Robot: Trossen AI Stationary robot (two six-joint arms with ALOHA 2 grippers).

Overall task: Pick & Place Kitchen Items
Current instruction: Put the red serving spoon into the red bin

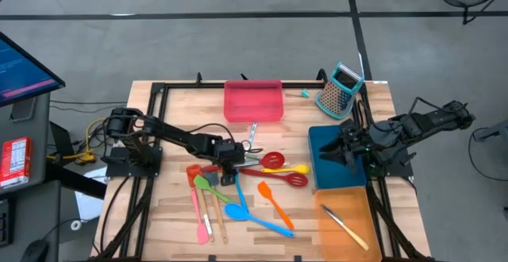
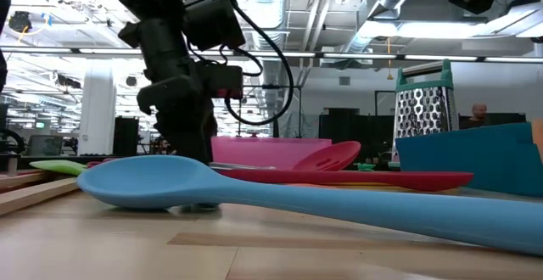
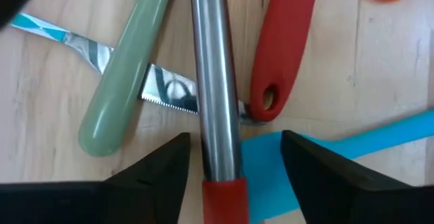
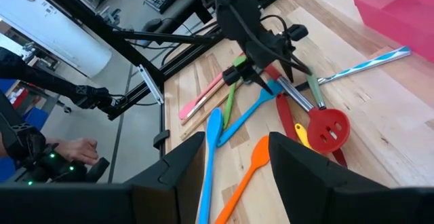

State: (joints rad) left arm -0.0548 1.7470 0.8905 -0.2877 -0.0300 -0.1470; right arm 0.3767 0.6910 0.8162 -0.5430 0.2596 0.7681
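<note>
Several kitchen items lie in a loose pile mid-table: a blue spoon (image 1: 238, 210), an orange spatula (image 1: 274, 201), a red slotted turner (image 1: 279, 179), a yellow spoon (image 1: 292, 169), a green spatula (image 1: 208, 184) and a pink one (image 1: 198, 210). My left gripper (image 1: 228, 171) points down over the pile and is open. Its fingers stand on either side of a steel handle (image 3: 213, 81) with a red end (image 3: 224, 197), without touching it. Under that handle lies a serrated knife (image 3: 163, 91), and beside it a green handle (image 3: 129, 75) and a red handle (image 3: 281, 47). My right gripper (image 1: 343, 147) hovers open over the blue tray (image 1: 337, 167).
A pink tray (image 1: 254, 101) stands at the far middle. An orange tray (image 1: 349, 234) at the near right holds one slim utensil (image 1: 344, 224). A box grater (image 1: 340, 89) stands at the far right. Black frame rails run along the table's edges.
</note>
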